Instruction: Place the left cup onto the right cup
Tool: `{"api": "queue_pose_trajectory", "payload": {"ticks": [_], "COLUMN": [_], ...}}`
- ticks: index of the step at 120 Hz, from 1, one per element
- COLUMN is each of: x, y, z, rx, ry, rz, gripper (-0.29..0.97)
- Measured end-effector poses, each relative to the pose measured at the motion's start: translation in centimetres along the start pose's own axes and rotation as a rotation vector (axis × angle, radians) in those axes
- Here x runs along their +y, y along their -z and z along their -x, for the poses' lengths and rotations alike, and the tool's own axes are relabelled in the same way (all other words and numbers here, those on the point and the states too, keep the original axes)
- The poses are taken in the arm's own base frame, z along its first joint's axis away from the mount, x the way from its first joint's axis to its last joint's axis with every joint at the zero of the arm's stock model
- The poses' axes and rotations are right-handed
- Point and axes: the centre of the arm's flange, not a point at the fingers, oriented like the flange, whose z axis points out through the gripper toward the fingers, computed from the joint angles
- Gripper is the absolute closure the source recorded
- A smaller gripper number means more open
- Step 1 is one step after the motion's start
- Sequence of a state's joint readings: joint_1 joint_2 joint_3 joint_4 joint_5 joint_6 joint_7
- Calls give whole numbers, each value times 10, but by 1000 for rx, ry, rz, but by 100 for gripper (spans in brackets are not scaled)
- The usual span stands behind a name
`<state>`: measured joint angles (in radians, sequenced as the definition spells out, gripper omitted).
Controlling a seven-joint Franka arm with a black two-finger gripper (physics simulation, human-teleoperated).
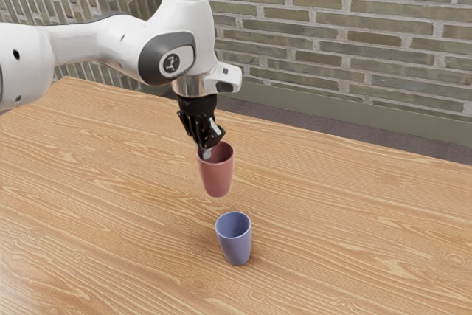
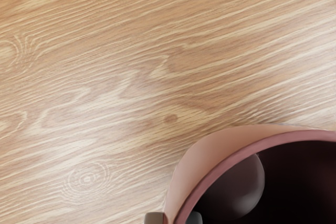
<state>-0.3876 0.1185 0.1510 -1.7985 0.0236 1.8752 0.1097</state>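
**Claw (image 1: 209, 150):** pinching the rim wall of the dusty-pink tapered cup (image 1: 216, 173), with one finger inside the mouth and one outside. The wrist view shows the same grip at the cup's (image 2: 210, 156) edge nearest the claw. Holding it by the rim leaves the base free, which suits setting it onto another vessel. The cup hangs upright directly beneath the claw, clear of the pale wood-grain desk (image 1: 88, 182).

**Lilac-blue tapered cup (image 1: 234, 237):** stands upright on the desk with its mouth open, below the claw and a little off to one side. A gap separates it from the held cup. Judgement: the carry is under way, and the held cup is not yet lined up over the lower one.

**Materials:** both cups are smooth, matt, thin-walled and handle-less, narrowing toward the base. The pink cup's interior reads darker. The desk is flat with long streaked grain and small knots. A grey brick wall (image 1: 354, 20) stands beyond the claw.
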Motion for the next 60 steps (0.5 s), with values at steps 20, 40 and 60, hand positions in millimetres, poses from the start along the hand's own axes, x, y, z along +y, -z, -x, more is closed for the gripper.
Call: {"api": "queue_pose_trajectory", "payload": {"ticks": [20,40,60], "x": [12,23,32], "y": [-1,2,-3], "z": [4,7,8], "rx": [-4,0,-7], "ry": [-20,-37,-51], "rz": [2,3,3], "gripper": [79,79,79]}}
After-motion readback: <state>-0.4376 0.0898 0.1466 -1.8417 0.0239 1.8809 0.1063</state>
